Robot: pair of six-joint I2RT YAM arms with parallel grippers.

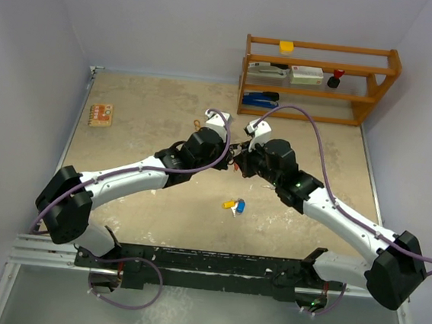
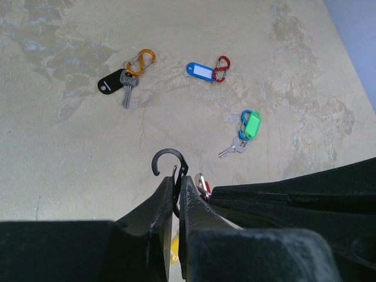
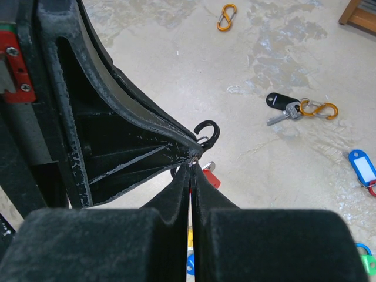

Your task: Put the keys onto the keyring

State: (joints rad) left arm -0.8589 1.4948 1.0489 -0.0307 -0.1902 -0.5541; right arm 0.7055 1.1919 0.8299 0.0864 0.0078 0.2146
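My left gripper [image 2: 178, 179] is shut on a black carabiner clip [image 2: 168, 160]; the clip's open hook sticks up above the fingertips. My right gripper [image 3: 191, 167] is shut on the small metal ring of a red-headed key [image 3: 212, 176], pressed against the left gripper's tips and the black clip [image 3: 209, 133]. The red key also shows beside the left fingers [image 2: 204, 185]. In the top view both grippers [image 1: 228, 157] [image 1: 240, 163] meet above the table's middle. A yellow and a blue key [image 1: 234, 205] lie on the table below them.
On the table lie a black-tagged key on an orange carabiner [image 2: 126, 79], a blue tag on a red carabiner [image 2: 205, 70], a green tag with a key on a blue carabiner [image 2: 247, 126] and a loose orange carabiner [image 3: 226, 16]. A wooden shelf [image 1: 319, 80] stands at the back right.
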